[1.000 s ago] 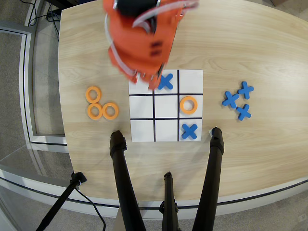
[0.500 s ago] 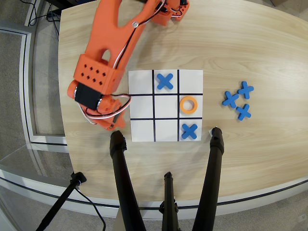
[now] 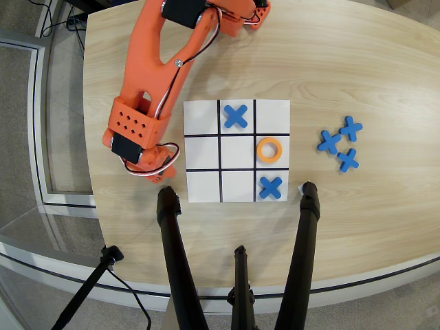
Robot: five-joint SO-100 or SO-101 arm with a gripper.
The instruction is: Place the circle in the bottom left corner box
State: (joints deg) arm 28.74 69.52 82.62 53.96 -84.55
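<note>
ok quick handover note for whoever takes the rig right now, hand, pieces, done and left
Hand: the orange arm is reaching over the spot left of the board in the overhead view; the hand is hidden under it, so open or shut cannot be told, and no spare rings are visible there.
Board: blue X top middle, orange ring right middle, blue X bottom right.
Bottom left corner box is empty.
Left: grasp a ring, set it in that box.

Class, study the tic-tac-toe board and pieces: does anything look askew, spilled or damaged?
Nothing stands out. The board lies square, its two blue crosses and one orange ring sit inside their cells, and three spare crosses lie clustered to the right.
</note>
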